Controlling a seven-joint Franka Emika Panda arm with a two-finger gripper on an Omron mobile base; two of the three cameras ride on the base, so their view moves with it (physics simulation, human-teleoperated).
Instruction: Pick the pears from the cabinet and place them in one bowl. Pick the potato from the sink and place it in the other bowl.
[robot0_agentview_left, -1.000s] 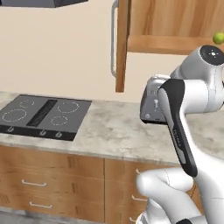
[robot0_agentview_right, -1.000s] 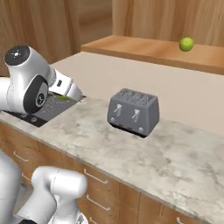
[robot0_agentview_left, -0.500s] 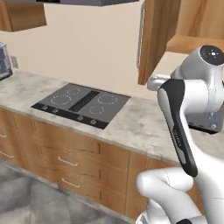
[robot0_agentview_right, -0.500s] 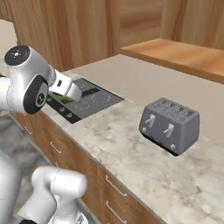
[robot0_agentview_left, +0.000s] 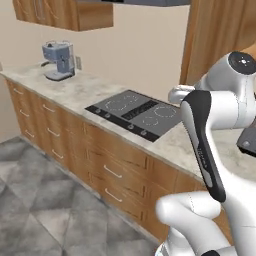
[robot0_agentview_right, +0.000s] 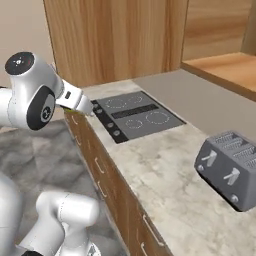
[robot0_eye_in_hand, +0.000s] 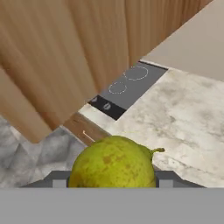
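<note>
A yellow-green pear (robot0_eye_in_hand: 113, 162) with brown speckles and a short stem sits low in the hand view. My gripper (robot0_eye_in_hand: 112, 180) is shut on it, with a dark finger showing on each side. In the right base view the hand (robot0_agentview_right: 76, 100) hangs off the counter's left end, over the floor. The hand (robot0_agentview_left: 177, 93) peeks out behind the forearm in the left base view. The cabinet's open shelf (robot0_agentview_right: 222, 64) shows at the upper right, and its brown wooden door (robot0_agentview_left: 215, 35) stands behind the arm. The other pear, both bowls, the sink and the potato are out of view.
A black stovetop (robot0_agentview_right: 135, 115) with ring marks lies in the marble counter (robot0_agentview_right: 165, 180). A grey toaster (robot0_agentview_right: 231, 167) stands at the right. A blue-grey coffee machine (robot0_agentview_left: 58, 60) stands far left on the counter. Drawers (robot0_agentview_left: 115, 172) line the front above grey floor tiles (robot0_agentview_left: 45, 210).
The whole picture has shifted, so the camera has moved: the stovetop is now central, the toaster far right, and the shelf pear is out of frame. The gripper still holds the pear.
</note>
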